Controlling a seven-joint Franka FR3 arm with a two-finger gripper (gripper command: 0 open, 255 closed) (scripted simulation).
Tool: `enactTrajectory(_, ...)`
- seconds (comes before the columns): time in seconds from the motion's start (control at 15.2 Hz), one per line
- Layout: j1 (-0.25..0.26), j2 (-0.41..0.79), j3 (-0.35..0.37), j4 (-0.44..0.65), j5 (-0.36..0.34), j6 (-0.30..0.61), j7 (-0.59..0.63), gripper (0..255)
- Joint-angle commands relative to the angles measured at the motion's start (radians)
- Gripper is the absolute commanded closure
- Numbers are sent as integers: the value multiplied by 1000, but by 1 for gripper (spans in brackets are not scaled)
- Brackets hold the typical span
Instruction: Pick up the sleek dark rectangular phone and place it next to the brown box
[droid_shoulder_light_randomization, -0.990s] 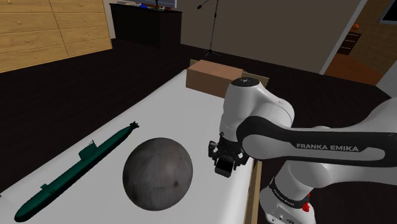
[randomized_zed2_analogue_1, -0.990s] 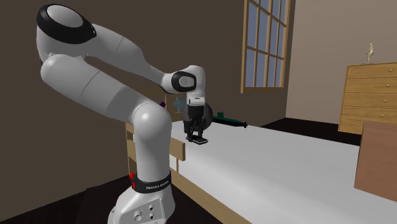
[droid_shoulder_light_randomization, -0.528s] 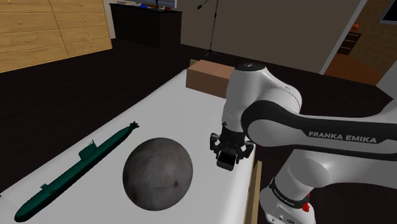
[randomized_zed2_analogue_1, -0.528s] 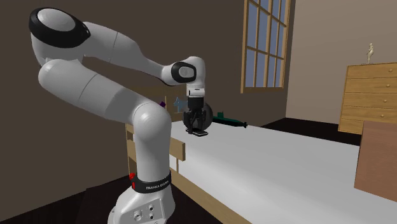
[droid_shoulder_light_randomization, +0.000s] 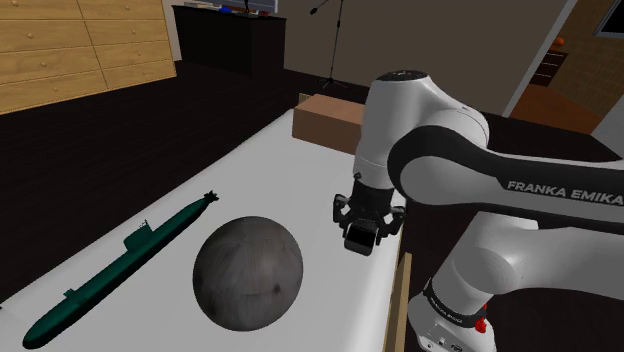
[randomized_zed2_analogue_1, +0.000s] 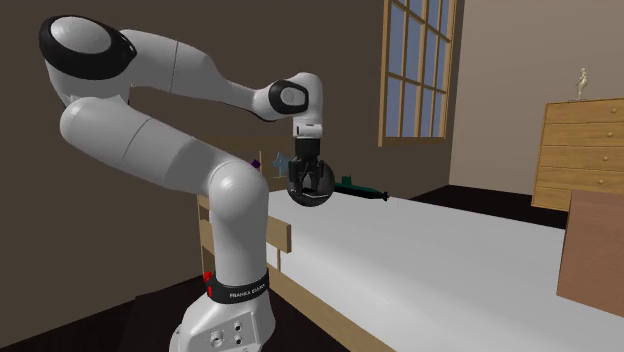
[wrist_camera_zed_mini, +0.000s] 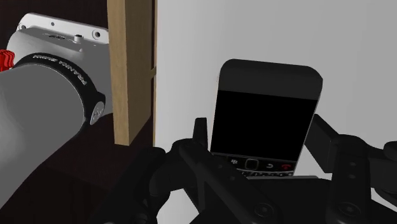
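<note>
The dark rectangular phone, with a black screen and a small keypad, is clasped between my gripper's two black fingers. In the shoulder view the gripper hangs above the white table's near edge, shut on the phone, which is clear of the surface. The brown box stands at the table's far end, well beyond the gripper. In the second exterior view the gripper is raised over the table, and the brown box is at the right edge.
A large dark grey sphere sits on the white table, just to the shoulder view's left of the gripper. A dark green submarine model lies further left. A wooden post borders the table's edge by the robot's stand.
The gripper has risen from the table surface with the phone held in it, and drifted slightly toward the shoulder view's right. The sphere, submarine and box have stayed put.
</note>
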Motion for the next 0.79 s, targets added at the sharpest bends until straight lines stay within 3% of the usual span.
enactTrajectory(0.0,-6,-3,-16,22,-15,-26,-1,255)
enactTrajectory(0.73,-35,5,-82,164,-80,-158,1,255)
